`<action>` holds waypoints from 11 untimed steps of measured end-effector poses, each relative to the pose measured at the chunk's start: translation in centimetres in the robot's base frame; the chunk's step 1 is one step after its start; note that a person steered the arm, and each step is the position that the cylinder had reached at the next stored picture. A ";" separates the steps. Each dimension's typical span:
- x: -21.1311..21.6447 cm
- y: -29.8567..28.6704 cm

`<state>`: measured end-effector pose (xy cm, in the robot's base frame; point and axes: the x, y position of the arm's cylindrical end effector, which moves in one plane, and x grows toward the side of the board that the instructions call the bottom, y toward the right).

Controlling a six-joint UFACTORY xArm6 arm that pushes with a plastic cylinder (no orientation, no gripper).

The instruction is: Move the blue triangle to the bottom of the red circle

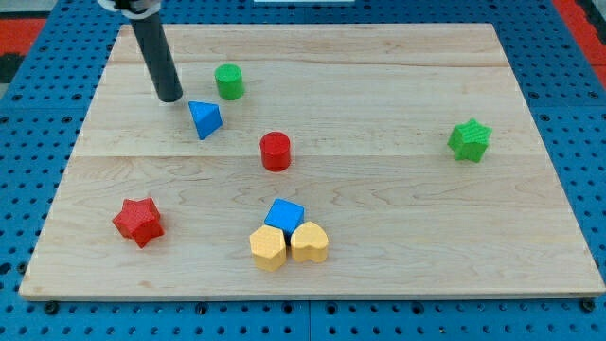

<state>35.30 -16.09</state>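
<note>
Tip (170,97) sits just beside the blue triangle (204,118), at its upper left, apart by a sliver or barely touching; I cannot tell which. No jaws exist on this rod, so nothing is held; it only pushes. The triangle lies up and to the view's left of the red circle (276,151), with the green cylinder (228,81) near its upper right. It looks light, stiff and smooth, likely to slide easily on the wooden board (398,246) and to spin if struck off-centre. Pressing squarely on a flat side, through its middle, seems safest. The blue cube (284,214) and yellow blocks (289,244) crowd the space below the circle.
</note>
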 end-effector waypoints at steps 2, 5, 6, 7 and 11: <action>13.4 3.5; 8.9 4.1; 7.3 2.8; 8.2 6.7; 15.4 8.8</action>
